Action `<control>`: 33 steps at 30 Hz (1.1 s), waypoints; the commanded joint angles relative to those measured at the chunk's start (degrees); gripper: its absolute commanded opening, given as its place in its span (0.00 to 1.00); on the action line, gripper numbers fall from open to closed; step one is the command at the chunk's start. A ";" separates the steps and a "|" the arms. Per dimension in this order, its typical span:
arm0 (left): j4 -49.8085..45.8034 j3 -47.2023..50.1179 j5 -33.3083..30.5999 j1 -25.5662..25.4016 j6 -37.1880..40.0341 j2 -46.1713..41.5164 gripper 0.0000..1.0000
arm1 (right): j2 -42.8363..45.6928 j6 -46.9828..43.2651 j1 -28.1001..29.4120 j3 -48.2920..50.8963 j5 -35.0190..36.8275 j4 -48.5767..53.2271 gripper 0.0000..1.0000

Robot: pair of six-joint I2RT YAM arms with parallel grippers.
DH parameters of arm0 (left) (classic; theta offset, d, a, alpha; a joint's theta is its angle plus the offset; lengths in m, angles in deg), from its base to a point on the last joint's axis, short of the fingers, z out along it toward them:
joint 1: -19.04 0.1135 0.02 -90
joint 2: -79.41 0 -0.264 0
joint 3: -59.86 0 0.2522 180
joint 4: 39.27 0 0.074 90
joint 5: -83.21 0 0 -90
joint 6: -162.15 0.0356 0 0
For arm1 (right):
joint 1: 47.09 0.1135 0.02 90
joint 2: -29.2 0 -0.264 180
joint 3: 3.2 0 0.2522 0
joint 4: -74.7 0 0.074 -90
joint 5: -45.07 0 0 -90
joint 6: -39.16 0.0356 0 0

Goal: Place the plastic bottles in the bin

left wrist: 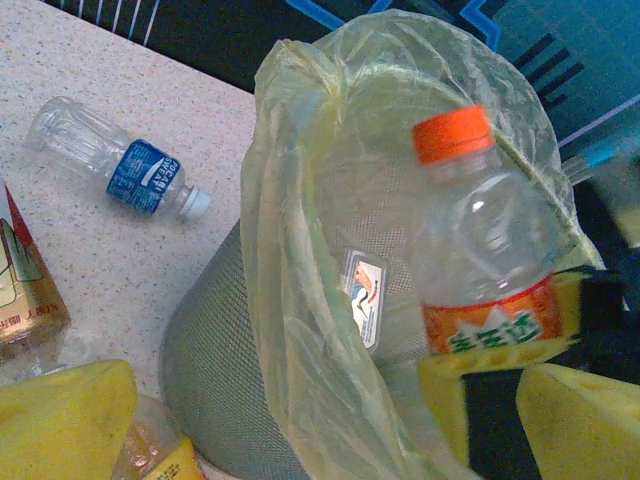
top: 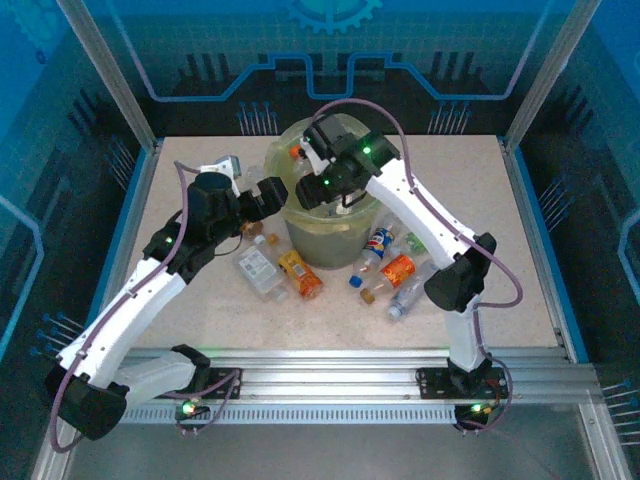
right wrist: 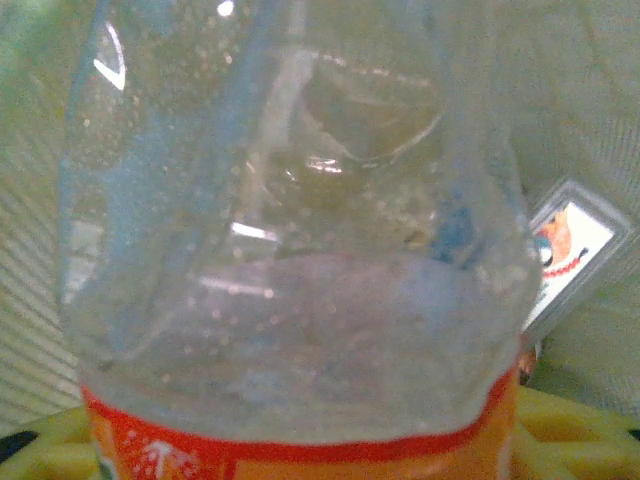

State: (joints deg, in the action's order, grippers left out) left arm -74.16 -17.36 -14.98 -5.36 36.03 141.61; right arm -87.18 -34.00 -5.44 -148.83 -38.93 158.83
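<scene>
Orange-capped bottle [left wrist: 485, 240] held over the bin [top: 330, 245]
The right claw [top: 338, 196] pinches the bottle by its label, upright above the bin's mouth. The left claw [top: 272, 194], spread wide, hovers just left of the bin. Other bottles [top: 300, 272] lie on the bench [top: 500, 200] in front of it.
</scene>
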 commanded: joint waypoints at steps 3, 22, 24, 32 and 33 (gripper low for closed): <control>-0.10 0.44 -1.13 0.60 -0.80 -0.86 0.99 | 1.38 0.12 0.70 3.55 1.54 1.94 0.68; -0.30 0.36 -0.90 1.37 -0.82 -0.43 0.99 | 2.99 0.03 0.44 -2.62 5.90 4.51 0.86; -0.49 0.40 -0.91 1.55 -0.73 -0.45 0.99 | 4.35 0.31 0.19 -3.04 6.75 4.62 0.86; -0.64 0.97 -1.31 2.33 -1.15 -1.01 0.99 | 16.32 4.21 -1.05 4.76 13.75 3.13 0.90; -0.61 1.05 -1.45 2.43 -1.31 -1.02 0.99 | 18.59 4.99 -1.37 7.15 14.70 2.57 0.91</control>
State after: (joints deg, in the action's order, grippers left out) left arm -74.18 -17.34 -15.15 -3.62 35.99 141.61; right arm -75.60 -31.94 -5.81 -146.06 -28.94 160.91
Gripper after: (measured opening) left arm 0.990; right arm 0.902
